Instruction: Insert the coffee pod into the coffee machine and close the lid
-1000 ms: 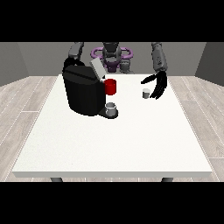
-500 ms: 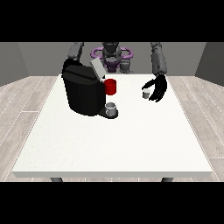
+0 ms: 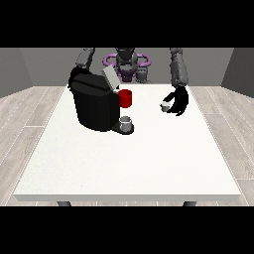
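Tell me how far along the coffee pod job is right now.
Early stage. The hand at the view's right is at the coffee pod on the white table, fingers curled beside it. The pod isn't in the coffee machine yet, whose lid stands open. Inserting and closing remain.

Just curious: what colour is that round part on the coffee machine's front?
Red, seen in the front view.

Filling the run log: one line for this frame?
stage: reaching pod | hand at the view's right: beside coffee pod, grasp unclear | coffee machine: lid open | cup: under spout
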Robot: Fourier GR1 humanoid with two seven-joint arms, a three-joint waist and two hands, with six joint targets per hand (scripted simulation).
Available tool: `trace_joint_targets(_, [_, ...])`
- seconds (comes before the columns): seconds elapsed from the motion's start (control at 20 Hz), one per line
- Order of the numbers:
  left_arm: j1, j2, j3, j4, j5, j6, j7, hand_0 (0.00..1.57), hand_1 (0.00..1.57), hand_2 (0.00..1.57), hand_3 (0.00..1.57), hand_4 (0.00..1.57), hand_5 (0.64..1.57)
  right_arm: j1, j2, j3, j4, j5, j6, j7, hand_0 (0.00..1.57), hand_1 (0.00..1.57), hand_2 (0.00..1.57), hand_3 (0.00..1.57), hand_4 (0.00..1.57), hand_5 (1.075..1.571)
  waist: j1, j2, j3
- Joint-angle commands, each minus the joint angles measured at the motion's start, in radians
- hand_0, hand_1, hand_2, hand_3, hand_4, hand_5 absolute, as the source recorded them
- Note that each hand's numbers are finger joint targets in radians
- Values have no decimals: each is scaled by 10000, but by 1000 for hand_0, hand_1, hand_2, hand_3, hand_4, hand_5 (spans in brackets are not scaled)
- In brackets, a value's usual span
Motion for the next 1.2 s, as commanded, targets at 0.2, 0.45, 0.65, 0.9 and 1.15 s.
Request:
trace_joint_targets(0.2, [-259,-248,-535,240,-871,-194,556,1174,1174,1286,1183,412,1571,405,248,51,547,38,-177,-299,0,0,0,0,445,1571,154,-610,-39])
trace_joint_targets(0.45, [-839,269,-188,80,-464,-1106,-483,1468,1468,1468,1414,607,1571,131,9,-215,786,-255,123,-434,0,0,0,0,505,1571,184,-434,-39])
trace_joint_targets(0.65, [-1420,56,-279,-421,-424,-1583,-287,1388,1388,1408,1353,583,1571,18,-48,-340,1291,-368,251,-477,0,0,0,0,468,1571,249,-695,-38])
trace_joint_targets(0.9, [-1833,-526,-570,-918,-565,-2054,559,1258,1258,1321,1297,529,1571,270,18,-159,1523,-233,277,-532,0,0,0,0,468,1571,199,-1471,-37])
trace_joint_targets(1.15, [-2921,146,-217,-1233,-338,-2970,528,1272,1272,1342,1293,548,1571,141,220,-106,1764,-368,434,-1039,0,0,0,0,476,1571,-46,-1153,-37])
